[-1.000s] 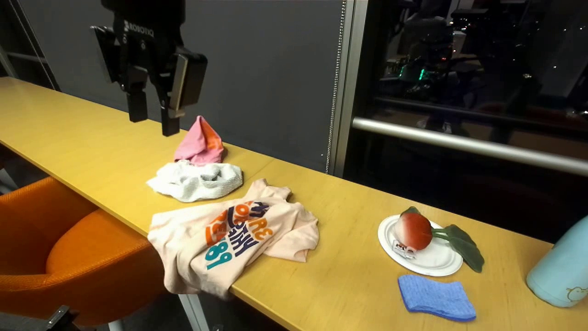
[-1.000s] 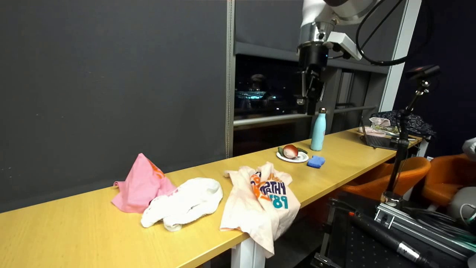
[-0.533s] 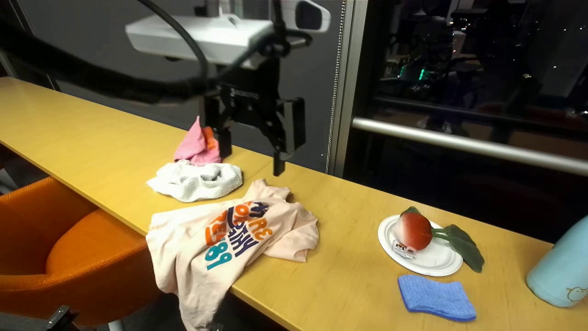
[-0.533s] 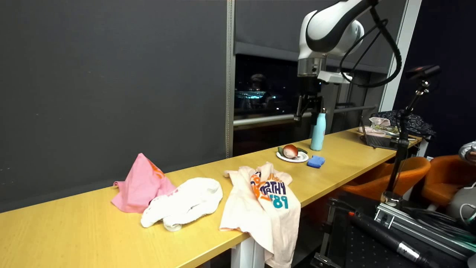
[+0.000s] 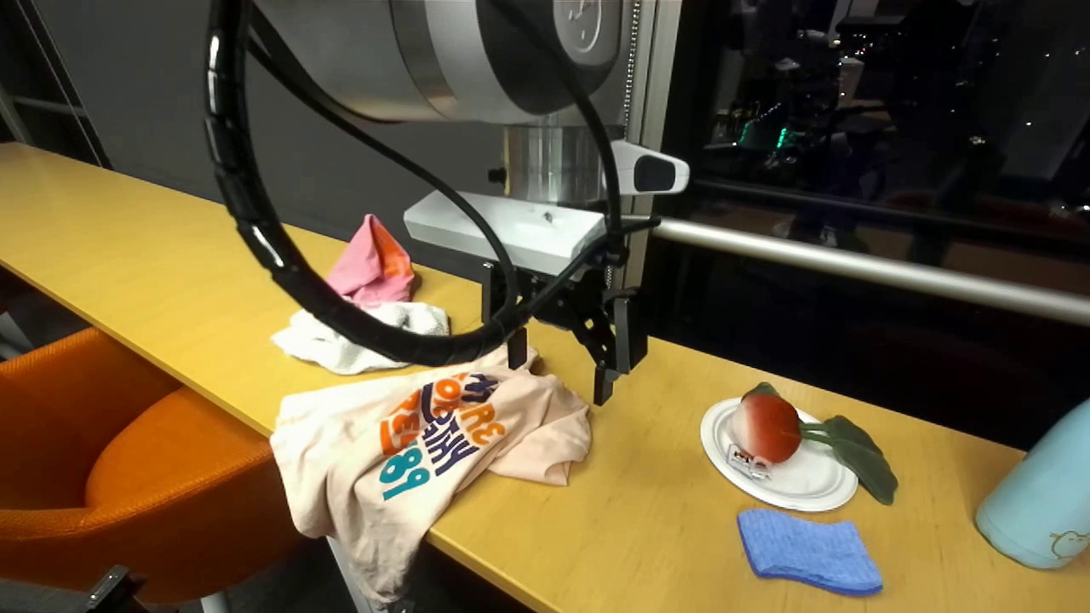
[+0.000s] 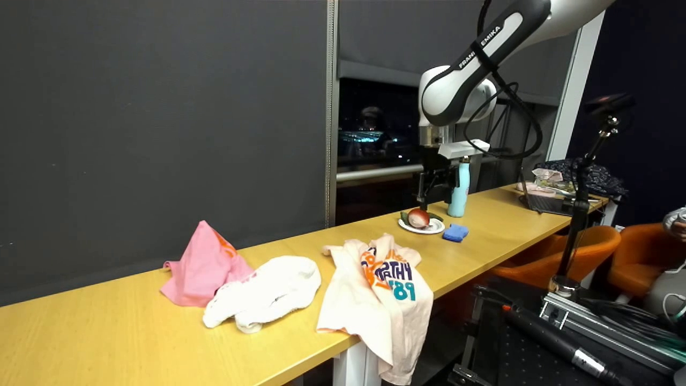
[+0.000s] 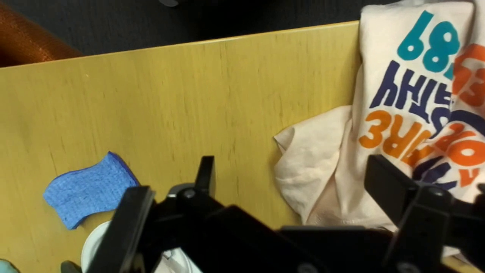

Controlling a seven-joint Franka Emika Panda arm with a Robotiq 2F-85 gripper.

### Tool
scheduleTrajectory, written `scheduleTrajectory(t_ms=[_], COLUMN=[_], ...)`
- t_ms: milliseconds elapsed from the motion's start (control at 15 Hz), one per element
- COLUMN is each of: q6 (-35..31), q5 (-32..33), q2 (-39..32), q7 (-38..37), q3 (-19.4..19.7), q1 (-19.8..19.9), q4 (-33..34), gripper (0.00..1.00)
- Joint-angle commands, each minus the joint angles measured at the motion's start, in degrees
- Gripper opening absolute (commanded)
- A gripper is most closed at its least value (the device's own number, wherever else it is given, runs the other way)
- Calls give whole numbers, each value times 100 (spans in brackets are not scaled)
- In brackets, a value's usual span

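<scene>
My gripper (image 5: 559, 366) is open and empty, pointing down above the table near the far edge of a peach shirt (image 5: 460, 443) with coloured lettering. In the wrist view the gripper (image 7: 295, 178) has its fingers wide apart, with a shirt (image 7: 314, 163) sleeve showing between them. Part of the shirt hangs over the table's front edge. A blue cloth or sponge (image 7: 91, 191) lies beside a white plate (image 5: 817, 494) that bears a red-and-white toy vegetable (image 5: 771, 426) with green leaves. In an exterior view the gripper (image 6: 437, 193) shows in front of the light-blue bottle (image 6: 459, 190).
A white cloth (image 6: 278, 289) and a peaked pink cloth (image 6: 198, 273) lie at one end of the yellow table (image 6: 107, 343). An orange chair (image 5: 179, 460) stands at its front edge. A window with a metal rail (image 5: 851, 260) is behind. A camera stand (image 6: 576, 230) rises beside the table.
The arm has come down and, in an exterior view, moved right from above the pink cloth to beside the shirt. The shirt's overhanging part hangs lower than a second ago.
</scene>
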State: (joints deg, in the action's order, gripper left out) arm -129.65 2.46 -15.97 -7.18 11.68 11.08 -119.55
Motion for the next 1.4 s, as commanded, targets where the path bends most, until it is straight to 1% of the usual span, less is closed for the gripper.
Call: scheduleTrajectory(t_ms=[0, 133, 267, 467, 733, 1000, 1333], q6=[-202, -378, -696, -1557, -2563, -3026, -3230], q5=[177, 202, 148, 85, -105, -484, -850], q2=[-348, -596, -906, -1239, -1616, -1864, -2033], q7=[-366, -473, -545, -692, -961, -1102, -1097], q3=[145, 221, 289, 336, 321, 169, 64], q1=[-1, 14, 31, -23, -137, -199, -333], q4=[170, 190, 209, 78, 108, 163, 150], gripper=[100, 100, 100, 100, 100, 100, 100])
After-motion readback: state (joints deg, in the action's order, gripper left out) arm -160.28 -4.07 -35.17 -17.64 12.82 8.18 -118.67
